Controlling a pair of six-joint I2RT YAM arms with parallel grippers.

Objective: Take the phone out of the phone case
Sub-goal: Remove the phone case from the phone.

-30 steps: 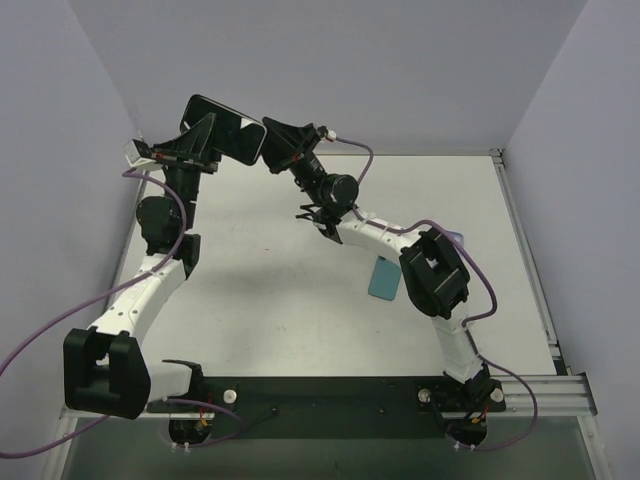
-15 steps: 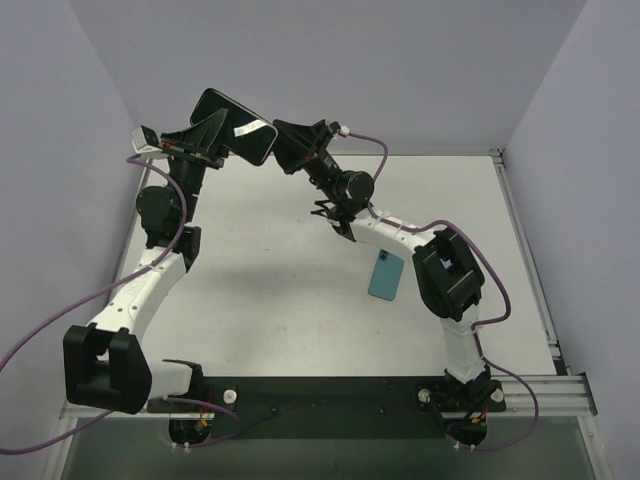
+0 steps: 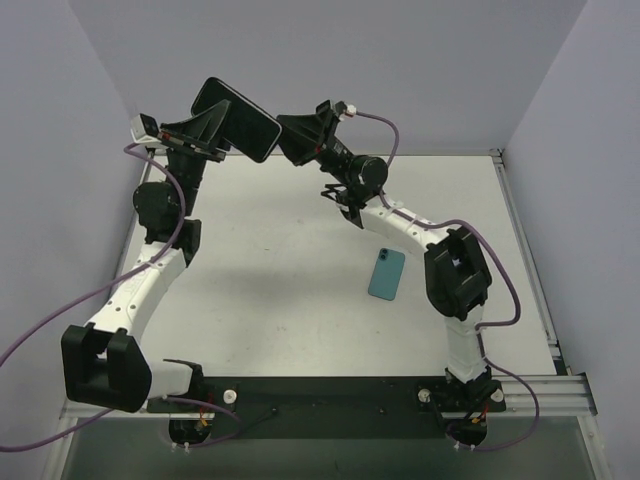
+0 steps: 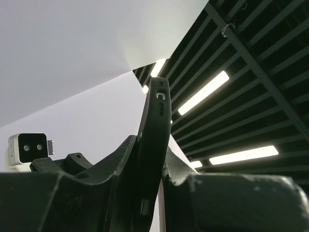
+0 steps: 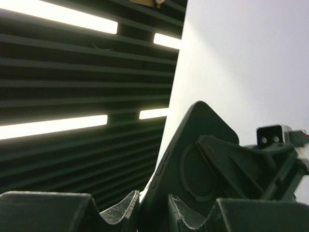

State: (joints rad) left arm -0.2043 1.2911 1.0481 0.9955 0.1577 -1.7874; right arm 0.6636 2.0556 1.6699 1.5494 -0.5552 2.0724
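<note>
A black phone case (image 3: pixel 238 119) with the phone in it hangs high above the table's far left, its glossy dark face toward the top camera. My left gripper (image 3: pixel 213 132) is shut on its left part; in the left wrist view the case's edge (image 4: pixel 155 121) stands upright between the fingers of that gripper (image 4: pixel 155 159). My right gripper (image 3: pixel 287 140) is shut on the case's right end. The right wrist view shows the case's back (image 5: pixel 203 140) with its round ring, its near edge pinched in that gripper (image 5: pixel 155 200).
A teal phone-shaped slab (image 3: pixel 387 274) lies flat on the white table (image 3: pixel 280 300), just left of the right arm's elbow. Purple walls close in at the left, back and right. A metal rail (image 3: pixel 525 250) runs along the table's right edge.
Both grippers have carried the cased phone a little to the right and upward, and it has tilted more. The right arm has swung right.
</note>
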